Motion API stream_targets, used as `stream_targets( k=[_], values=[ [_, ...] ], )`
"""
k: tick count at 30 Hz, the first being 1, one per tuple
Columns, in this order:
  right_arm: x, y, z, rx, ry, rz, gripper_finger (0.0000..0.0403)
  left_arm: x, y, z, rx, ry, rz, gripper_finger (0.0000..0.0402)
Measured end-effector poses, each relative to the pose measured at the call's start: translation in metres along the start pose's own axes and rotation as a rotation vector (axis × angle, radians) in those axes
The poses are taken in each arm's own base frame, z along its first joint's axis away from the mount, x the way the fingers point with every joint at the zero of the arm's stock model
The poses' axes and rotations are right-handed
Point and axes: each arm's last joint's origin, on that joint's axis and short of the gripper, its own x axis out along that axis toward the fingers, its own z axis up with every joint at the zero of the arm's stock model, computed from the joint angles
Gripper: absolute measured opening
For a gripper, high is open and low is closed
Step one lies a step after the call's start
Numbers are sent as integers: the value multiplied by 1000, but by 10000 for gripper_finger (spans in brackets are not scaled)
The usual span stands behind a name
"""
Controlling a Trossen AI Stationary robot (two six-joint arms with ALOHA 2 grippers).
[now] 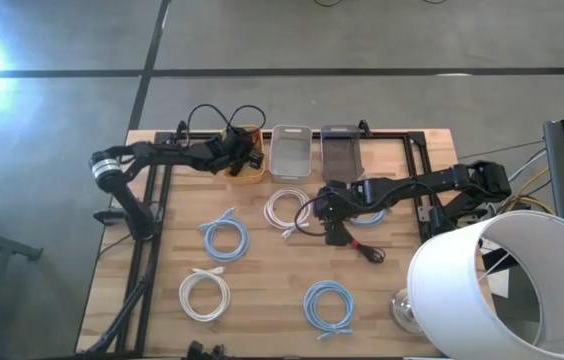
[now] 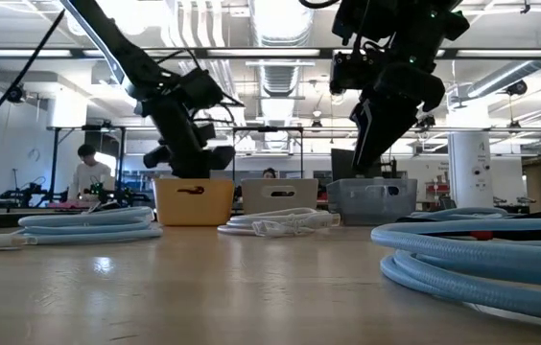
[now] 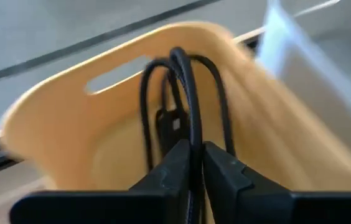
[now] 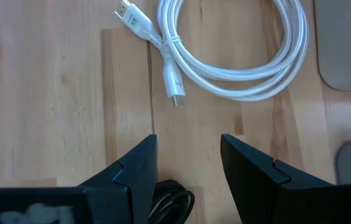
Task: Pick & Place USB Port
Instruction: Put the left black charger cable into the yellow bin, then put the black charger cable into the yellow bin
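My left gripper (image 1: 243, 156) is over the yellow bin (image 1: 252, 172) at the table's far edge, shut on a black cable (image 3: 188, 93) whose loops stand inside the bin (image 3: 269, 124). My right gripper (image 1: 330, 212) hovers open near the table's middle, fingers pointing down. Another coiled black cable (image 1: 340, 237) lies flat on the wood just to the near right of it, and shows between the open fingers (image 4: 170, 198) in the right wrist view. A white coiled cable (image 4: 238, 56) lies on the table ahead of that gripper. In the low view the left gripper (image 2: 190, 161) hangs over the yellow bin (image 2: 192, 200). My left gripper pinches the black cable's bundled strands (image 3: 191, 149) between its two fingers (image 3: 169, 171). The loops rise beyond the fingertips inside the yellow bin, with the plug (image 3: 170, 124) among them. Whether the cable rests on the bin's floor is hidden.
A clear bin (image 1: 292, 152) and a grey bin (image 1: 340, 150) stand right of the yellow one. Blue coils (image 1: 224, 237) (image 1: 329, 305) and white coils (image 1: 205, 295) (image 1: 287, 208) lie on the wood. A white lampshade (image 1: 502, 290) overhangs the near right corner.
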Motion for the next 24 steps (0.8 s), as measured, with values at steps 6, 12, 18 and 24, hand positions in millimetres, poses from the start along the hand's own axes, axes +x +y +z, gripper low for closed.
stream_targets(
  k=[6,12,18,24],
  values=[
    [2,0,-2,30,9,0,173,-2,4,-2,45,74,75,84],
    [2,0,-3,64,11,0,173,-15,6,6,27,35,53,119],
    [4,3,-6,113,26,6,173,-42,11,17,34,27,-29,137],
    [8,12,-18,175,85,12,173,-74,16,28,9,-17,-142,138]
  ],
)
